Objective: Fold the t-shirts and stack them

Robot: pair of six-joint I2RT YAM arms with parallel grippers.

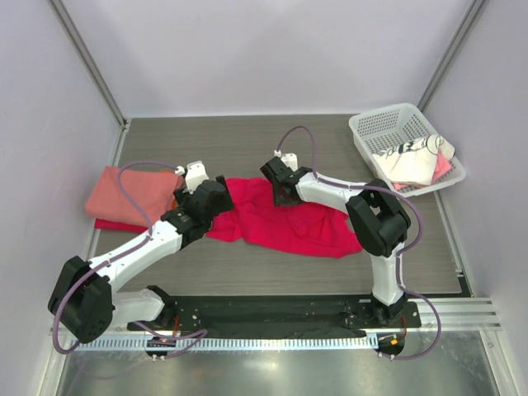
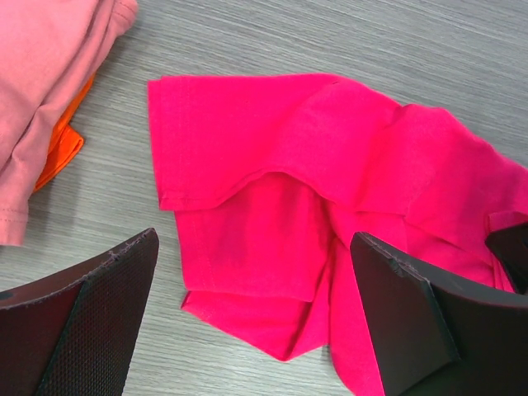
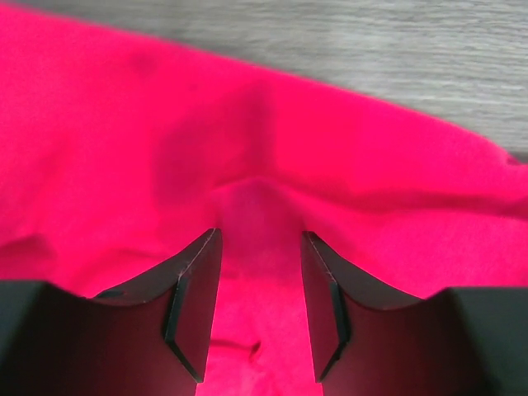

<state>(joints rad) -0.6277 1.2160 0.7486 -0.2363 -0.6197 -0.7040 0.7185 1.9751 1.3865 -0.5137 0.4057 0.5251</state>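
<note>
Far left on the grey wood-grain table (image 1: pixel 247 136), a salmon-pink shirt (image 1: pixel 124 191) sits folded in a soft, thick rectangle, with a red shirt (image 1: pixel 111 223) peeking out flat beneath its near edge. Moving in, here's the left hand (image 1: pixel 216 191), fingers spread as wide as they go and gripping nothing. From its own camera the left hand (image 2: pixel 256 239) hangs over the rumpled left end of the crimson shirt (image 2: pixel 330 190), its two black fingers (image 2: pixel 107 313) showing a fine grid texture on their pads. The white left arm (image 1: pixel 140 247) reaches diagonally up from its base, elbow low, wrist angled toward the middle. Centre table now: the crimson shirt (image 1: pixel 280 219) lies spread but wrinkled, a sleeve flap doubled over on the left. The right hand (image 1: pixel 280 186) is down on its far edge, and up close the right hand (image 3: pixel 260 235) has its fingers drawn narrow with a raised ridge of crimson cloth (image 3: pixel 247 148) standing between them; whether they truly clamp it, I can't tell. The right arm (image 1: pixel 330 191) bends sharply at the elbow and reaches leftward. Far right, a white lattice plastic basket (image 1: pixel 363 132) holds a crumpled white printed shirt (image 1: pixel 408 161).
</note>
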